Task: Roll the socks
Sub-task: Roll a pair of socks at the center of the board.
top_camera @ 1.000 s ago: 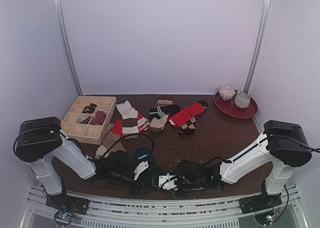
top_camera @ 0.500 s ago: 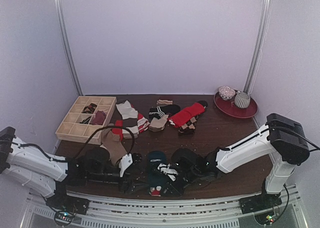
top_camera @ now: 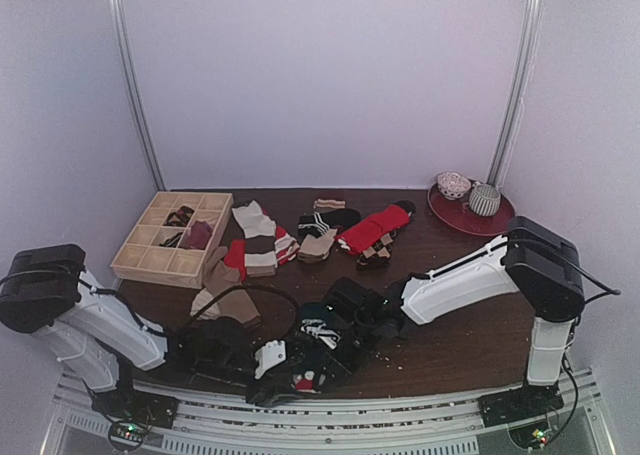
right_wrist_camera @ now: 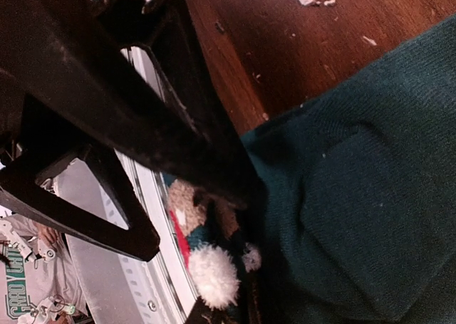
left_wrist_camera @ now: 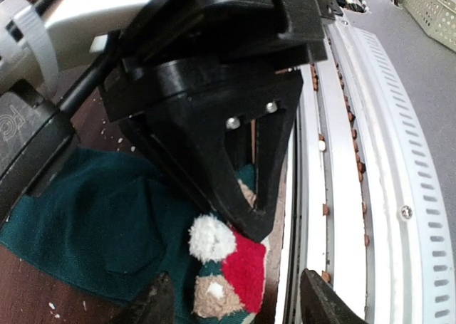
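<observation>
- Your left gripper stands open, holding nothing.
- Your right gripper is pinched tight on the dark teal fabric sock.
- The sock lies at 6 o'clock on the brown wooden table.

We are making out only fragments. Far left of the teal sock, green block letters beginning "GRO" are showing on a white surface, the rest too blurred to read. Above that sock, raised letters on a grey housing are reading roughly "FC".
</observation>
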`<state>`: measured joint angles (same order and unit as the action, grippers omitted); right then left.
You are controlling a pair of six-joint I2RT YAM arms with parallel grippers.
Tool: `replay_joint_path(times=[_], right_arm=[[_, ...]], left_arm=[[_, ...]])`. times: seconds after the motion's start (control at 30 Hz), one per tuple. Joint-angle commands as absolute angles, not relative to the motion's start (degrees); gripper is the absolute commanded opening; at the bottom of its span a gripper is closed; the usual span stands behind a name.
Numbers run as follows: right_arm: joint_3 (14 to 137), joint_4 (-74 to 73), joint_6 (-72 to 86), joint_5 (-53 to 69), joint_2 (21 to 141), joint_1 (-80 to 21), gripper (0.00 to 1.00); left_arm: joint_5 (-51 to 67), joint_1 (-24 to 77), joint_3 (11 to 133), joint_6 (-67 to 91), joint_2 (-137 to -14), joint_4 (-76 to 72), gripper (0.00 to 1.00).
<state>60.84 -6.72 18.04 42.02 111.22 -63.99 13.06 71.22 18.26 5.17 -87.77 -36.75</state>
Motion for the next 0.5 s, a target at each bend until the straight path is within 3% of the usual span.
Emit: replay_joint_path(times=[0.0, 0.13, 0.27, 0.37, 0.47], right_arm=[[59.1, -17.5, 14.7, 37.9, 115.6, -62.9, 0.09], [59.0, -17.4, 13.9, 38.2, 115.8, -62.7, 0.09], [58.5, -15.9, 14.1, 38.8, 116.0, -62.4, 0.10], [58.4, -15.1, 14.0, 38.7, 115.8, -62.4, 0.10], [58.2, -14.5, 13.0, 38.5, 115.5, -62.3, 0.12]], left_arm=[[14.7, 71.4, 19.8, 4.2, -89.8, -42.1, 0.57], [15.0, 71.5, 20.3, 4.5, -92.2, -42.8, 0.55], [15.4, 71.5, 21.6, 4.8, -94.4, -41.5, 0.32], [15.6, 71.5, 21.9, 5.5, -94.9, -40.8, 0.21], [15.2, 71.5, 21.8, 7.2, -94.9, -39.8, 0.00]])
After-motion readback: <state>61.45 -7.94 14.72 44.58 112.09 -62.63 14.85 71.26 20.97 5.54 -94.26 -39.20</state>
